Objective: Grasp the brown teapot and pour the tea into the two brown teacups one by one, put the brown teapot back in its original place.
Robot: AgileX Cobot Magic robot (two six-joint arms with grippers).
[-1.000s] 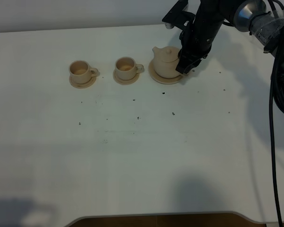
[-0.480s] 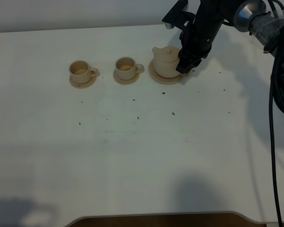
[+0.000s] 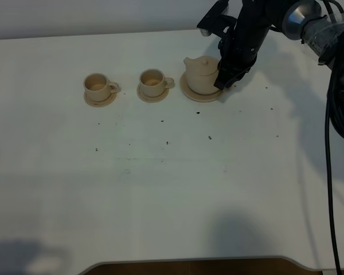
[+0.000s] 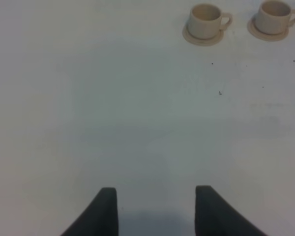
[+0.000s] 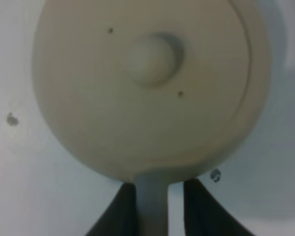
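right hand (image 5: 158, 188): narrow, astride brown teapot (image 3: 202, 75) handle (image 5: 151, 199), clamp unclear | risk: loose hold, it swings on lift, lid (image 5: 152, 58) falls

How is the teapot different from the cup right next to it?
The teapot is bigger than the cup. The teapot has a knobbed lid; the cup is open on top. The teapot's saucer is wider than the cup's saucer. The right claw straddles the teapot's handle; nothing touches the cup. Both are pale beige and stand on saucers.
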